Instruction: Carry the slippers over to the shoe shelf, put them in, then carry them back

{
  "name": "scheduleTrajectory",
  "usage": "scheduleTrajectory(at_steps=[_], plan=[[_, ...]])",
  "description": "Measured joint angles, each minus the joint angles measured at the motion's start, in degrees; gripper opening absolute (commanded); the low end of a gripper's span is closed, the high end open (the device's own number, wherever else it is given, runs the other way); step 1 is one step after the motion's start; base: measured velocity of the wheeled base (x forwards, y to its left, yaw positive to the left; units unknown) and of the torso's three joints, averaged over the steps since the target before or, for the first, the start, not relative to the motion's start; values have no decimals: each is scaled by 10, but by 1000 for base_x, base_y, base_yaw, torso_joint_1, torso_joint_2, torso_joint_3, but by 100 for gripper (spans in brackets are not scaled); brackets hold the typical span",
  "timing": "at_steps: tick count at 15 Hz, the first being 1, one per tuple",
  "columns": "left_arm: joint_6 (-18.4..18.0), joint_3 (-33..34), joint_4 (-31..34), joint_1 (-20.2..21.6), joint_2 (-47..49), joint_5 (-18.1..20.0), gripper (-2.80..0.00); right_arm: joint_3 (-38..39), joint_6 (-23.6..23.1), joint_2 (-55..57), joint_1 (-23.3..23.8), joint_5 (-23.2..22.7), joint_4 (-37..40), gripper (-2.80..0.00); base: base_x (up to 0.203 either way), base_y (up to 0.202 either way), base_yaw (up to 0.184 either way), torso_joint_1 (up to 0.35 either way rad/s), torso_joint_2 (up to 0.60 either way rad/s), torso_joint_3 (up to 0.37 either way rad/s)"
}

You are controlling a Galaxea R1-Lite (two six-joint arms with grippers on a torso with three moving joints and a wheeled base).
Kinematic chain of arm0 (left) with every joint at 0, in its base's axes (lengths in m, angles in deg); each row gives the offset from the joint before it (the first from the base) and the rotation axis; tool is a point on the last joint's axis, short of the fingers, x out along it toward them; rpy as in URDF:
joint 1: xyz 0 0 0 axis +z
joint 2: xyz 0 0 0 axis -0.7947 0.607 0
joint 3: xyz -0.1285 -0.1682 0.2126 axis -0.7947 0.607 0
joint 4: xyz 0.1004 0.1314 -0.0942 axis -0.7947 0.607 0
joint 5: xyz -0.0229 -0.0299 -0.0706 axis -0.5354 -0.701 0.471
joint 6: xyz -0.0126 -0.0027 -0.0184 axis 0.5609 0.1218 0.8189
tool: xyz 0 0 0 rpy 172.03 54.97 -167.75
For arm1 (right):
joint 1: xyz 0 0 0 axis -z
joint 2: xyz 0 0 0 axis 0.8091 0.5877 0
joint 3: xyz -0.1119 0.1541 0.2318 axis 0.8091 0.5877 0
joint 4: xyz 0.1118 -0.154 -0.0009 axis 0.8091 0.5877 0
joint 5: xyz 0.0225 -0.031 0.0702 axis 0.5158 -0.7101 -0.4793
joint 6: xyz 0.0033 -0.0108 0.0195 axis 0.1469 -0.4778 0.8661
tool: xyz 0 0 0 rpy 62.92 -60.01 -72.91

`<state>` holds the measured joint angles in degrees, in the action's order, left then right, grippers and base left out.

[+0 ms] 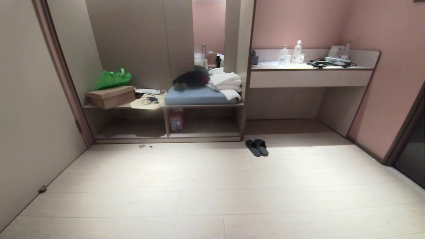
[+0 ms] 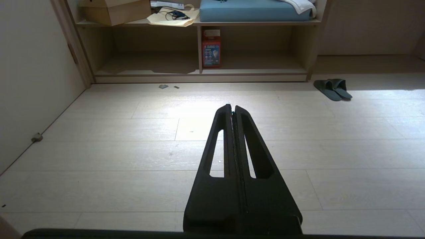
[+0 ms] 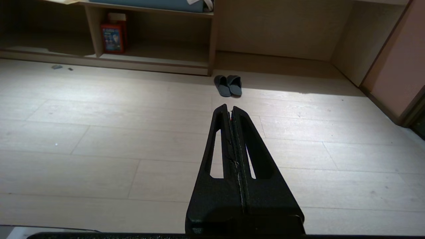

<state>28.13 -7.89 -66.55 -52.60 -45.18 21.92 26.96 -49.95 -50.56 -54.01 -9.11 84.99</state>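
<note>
The slippers (image 1: 257, 147), a dark grey pair, lie side by side on the pale floor just in front of the unit's right end post; they also show as the slippers (image 2: 333, 89) and the slippers (image 3: 228, 85). The shoe shelf (image 1: 202, 132) is the low open cubby under the bench, with a vertical divider, seen too as the shoe shelf (image 2: 252, 63) and the shoe shelf (image 3: 156, 56). My left gripper (image 2: 231, 106) and right gripper (image 3: 229, 107) are both shut and empty, hanging over bare floor well short of the slippers. Neither arm shows in the head view.
A red box (image 1: 176, 120) stands in the cubby beside the divider. On the bench lie a cardboard box (image 1: 111, 96), a green bag (image 1: 113, 79), a blue cushion (image 1: 196, 95), dark clothing (image 1: 192, 79) and white towels (image 1: 226, 83). A desk counter (image 1: 308, 68) with bottles is at right. Small scraps (image 1: 142, 145) lie on the floor.
</note>
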Motion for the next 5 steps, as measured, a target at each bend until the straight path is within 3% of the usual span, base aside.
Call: scheduleTrajectory(at_steps=[5], plan=[[0, 0, 0, 0, 0, 0, -280, 0, 12, 0, 0, -5, 0, -280, 0, 0, 0, 0, 0, 0]])
